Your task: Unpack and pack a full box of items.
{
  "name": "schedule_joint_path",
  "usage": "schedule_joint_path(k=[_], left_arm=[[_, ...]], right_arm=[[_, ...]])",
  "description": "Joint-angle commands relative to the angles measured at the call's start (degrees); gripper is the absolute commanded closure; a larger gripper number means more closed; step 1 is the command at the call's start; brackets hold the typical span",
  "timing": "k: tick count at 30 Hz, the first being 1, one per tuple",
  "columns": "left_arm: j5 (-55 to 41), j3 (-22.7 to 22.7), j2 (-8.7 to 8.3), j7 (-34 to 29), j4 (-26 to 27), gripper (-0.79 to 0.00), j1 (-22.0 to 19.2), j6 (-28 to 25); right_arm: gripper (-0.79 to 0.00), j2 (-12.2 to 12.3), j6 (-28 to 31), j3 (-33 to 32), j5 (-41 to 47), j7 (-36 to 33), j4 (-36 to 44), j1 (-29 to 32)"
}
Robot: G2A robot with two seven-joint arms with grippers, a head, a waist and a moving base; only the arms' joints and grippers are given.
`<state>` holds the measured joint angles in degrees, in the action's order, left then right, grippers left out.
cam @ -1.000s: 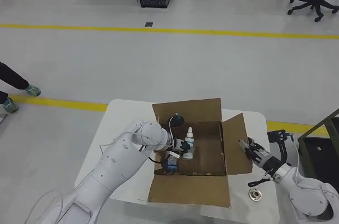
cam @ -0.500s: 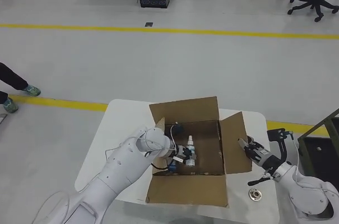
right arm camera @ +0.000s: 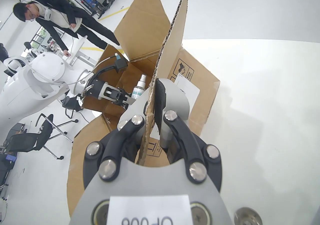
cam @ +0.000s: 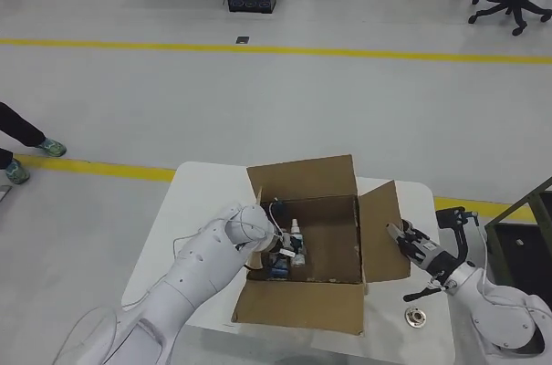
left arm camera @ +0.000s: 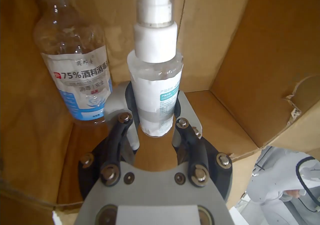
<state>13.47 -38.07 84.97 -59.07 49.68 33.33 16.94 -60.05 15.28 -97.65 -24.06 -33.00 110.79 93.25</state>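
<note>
Spray bottle (left arm camera: 155, 85): white pump head under a clear cap, clear body, white label. It is held on its side inside the cardboard box (cam: 303, 306), in the box's 9 o'clock half as seen from above. My left tool (left arm camera: 154, 109) is clenching it low on the body, one finger on each side. I cannot tell whether its base is touching the box floor.

A clear bottle (left arm camera: 72, 70) with a white screw cap and a blue-and-white label is lying on its side just beside it, close to the box wall and not touching it.

At the box's 3 o'clock the side flap (right arm camera: 172, 43) is sticking up. My right tool (right arm camera: 153, 100) is pinching its edge between both fingers.

The box is sitting on the white counter (cam: 203, 192). A small round metal part (cam: 415, 318) is lying on the counter at the box's 5 o'clock, near my right arm.
</note>
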Motion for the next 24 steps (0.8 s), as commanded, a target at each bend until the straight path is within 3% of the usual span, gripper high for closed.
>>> schedule_joint_path(k=[1, 2, 3, 5, 6, 7, 18, 24], left_arm=[[0.06, 0.20, 0.23, -0.04, -0.47, 0.000, -0.25, -0.02], [-0.11, 0.22, 0.34, -0.05, -0.70, 0.000, -0.32, -0.13], [-0.30, 0.22, 0.45, -0.14, -0.95, -0.148, -0.40, -0.25], [-0.41, 0.26, 0.64, -0.15, -1.42, -0.329, -0.59, -0.41], [-0.48, 0.28, 0.73, -0.17, -1.65, -0.619, -0.66, -0.43], [-0.53, 0.27, 0.82, -0.07, -1.84, -0.785, -0.74, -0.42], [0.60, -0.33, 1.05, 0.20, -2.12, -0.785, -1.72, -1.28], [0.46, -3.38, -0.24, -0.50, 2.59, -0.785, -1.00, -2.16]], right_arm=[[0.000, 0.03, 0.12, -0.14, 0.29, -0.11, 0.31, -0.08], [0.000, 0.04, 0.15, -0.22, 0.49, -0.16, 0.41, -0.14], [0.000, 0.06, 0.24, -0.32, 0.65, -0.21, 0.59, -0.23], [0.000, 0.10, 0.35, -0.53, 0.98, -0.38, 0.92, -0.30], [0.000, 0.12, 0.39, -0.65, 1.12, -0.42, 1.10, -0.34], [0.000, 0.14, 0.43, -0.76, 1.21, -0.51, 1.21, -0.33], [0.000, 0.29, 0.78, -0.69, 0.66, -0.52, -0.81, -1.04], [0.000, 0.44, 0.81, -0.22, -1.66, -0.75, -4.78, -2.51]])
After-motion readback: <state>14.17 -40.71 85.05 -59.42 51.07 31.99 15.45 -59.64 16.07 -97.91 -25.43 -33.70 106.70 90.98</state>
